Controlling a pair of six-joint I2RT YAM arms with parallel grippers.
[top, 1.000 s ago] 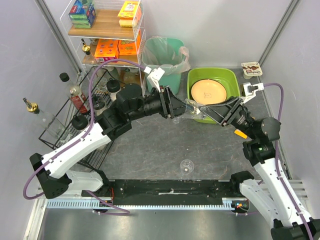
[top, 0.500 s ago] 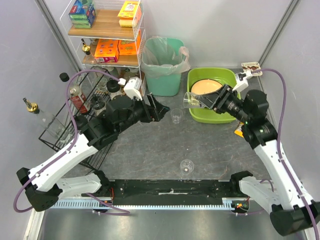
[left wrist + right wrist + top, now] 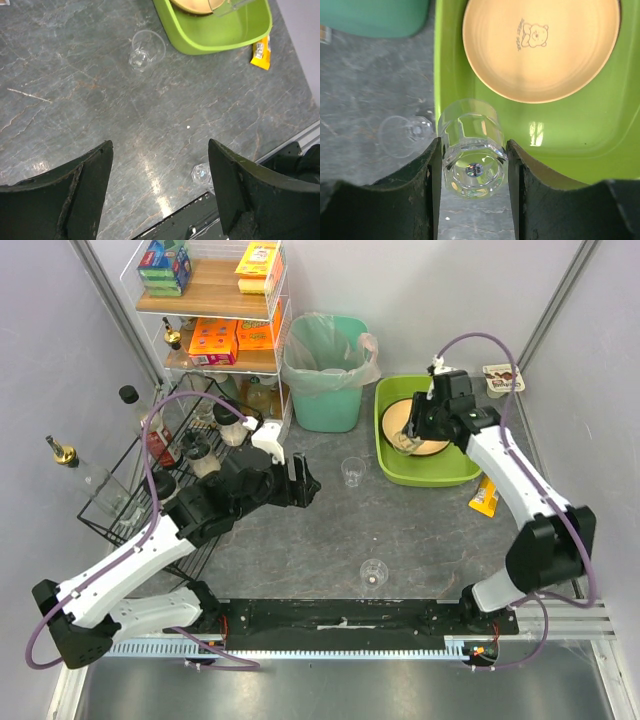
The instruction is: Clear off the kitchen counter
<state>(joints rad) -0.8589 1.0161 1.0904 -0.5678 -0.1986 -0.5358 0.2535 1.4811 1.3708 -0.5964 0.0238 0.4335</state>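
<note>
The left gripper (image 3: 303,483) hangs over the kitchen counter (image 3: 290,540) with its fingers spread and empty, while the right gripper (image 3: 473,144) is clamped on a clear glass (image 3: 470,170) above the lime-green tub (image 3: 560,155) rim.

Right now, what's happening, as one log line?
right gripper: shut on glass over green tub rim | left gripper: open | kitchen counter: two clear cups, snack bar

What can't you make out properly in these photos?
Top view: print on the orange snack wrapper, too small.
Left wrist view: round beige plate cut by top edge; small clear glass partly behind the claw at right.
Right wrist view: right claw covers the sides of the clear faceted tumbler it grips.
</note>
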